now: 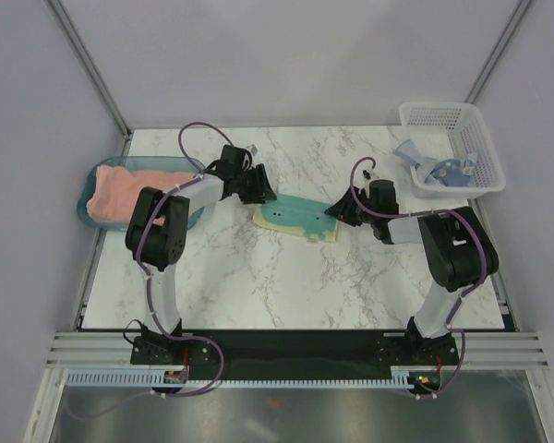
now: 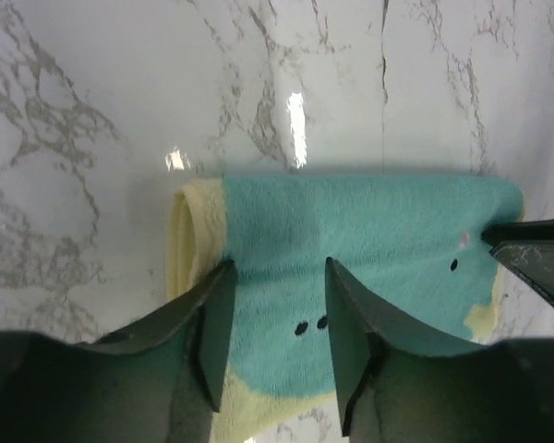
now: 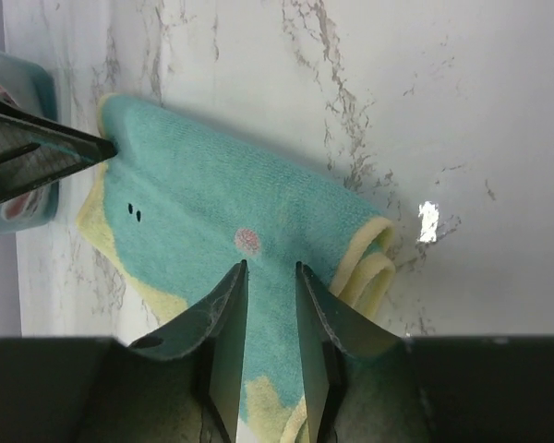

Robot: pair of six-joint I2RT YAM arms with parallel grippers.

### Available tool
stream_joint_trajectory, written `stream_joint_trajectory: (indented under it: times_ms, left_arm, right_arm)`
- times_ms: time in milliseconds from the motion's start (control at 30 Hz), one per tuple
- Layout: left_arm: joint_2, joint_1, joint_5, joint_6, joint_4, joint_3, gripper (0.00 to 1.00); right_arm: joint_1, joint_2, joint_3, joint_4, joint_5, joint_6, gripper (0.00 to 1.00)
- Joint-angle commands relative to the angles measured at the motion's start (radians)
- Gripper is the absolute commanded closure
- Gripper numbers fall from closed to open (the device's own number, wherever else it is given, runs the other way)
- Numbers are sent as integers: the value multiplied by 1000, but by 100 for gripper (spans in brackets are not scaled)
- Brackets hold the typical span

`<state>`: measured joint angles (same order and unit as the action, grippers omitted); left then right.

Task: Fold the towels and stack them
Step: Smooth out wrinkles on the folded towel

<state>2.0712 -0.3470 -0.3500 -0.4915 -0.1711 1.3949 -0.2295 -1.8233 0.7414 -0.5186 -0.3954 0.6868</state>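
Note:
A pale yellow towel with teal patches [image 1: 298, 220] lies folded in a strip on the marble table, between my two grippers. My left gripper [image 1: 262, 195] is at its left end, jaws open just above the cloth [image 2: 279, 266]. My right gripper [image 1: 338, 211] is at its right end, jaws a little apart over the teal cloth [image 3: 270, 268], next to the folded yellow edge [image 3: 374, 263]. A salmon-pink towel [image 1: 129, 194] lies in the teal tray [image 1: 86, 198] on the left. A light blue towel [image 1: 437, 168] lies crumpled in the white mesh basket [image 1: 443, 115] at the back right.
The right gripper's finger tip [image 2: 531, 251] shows at the right edge of the left wrist view. The left gripper's finger [image 3: 46, 152] and the tray [image 3: 28, 78] show at the left of the right wrist view. Bare marble lies in front of the towel [image 1: 286, 286].

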Motion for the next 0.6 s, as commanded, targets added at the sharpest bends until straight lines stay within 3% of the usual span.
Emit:
stream_joint_trajectory:
  times_ms: [0,33,167,567]
  left_arm:
    - [-170,3,15,57,-28,-30,46]
    - [-190,2,26,62,-44,-37,39]
    - [-266,2,59,106,-97,-85,33]
    - [-162,16,-35,250,-140,-116,29]
  right_arm:
    - [7,110,45,127,-17,-46,65]
    - [6,127,50,179,-19,-47,64]
    - [-10,188,49,258,-52,-69,64]
    - [-24,93,-46,169,-157,-76,65]
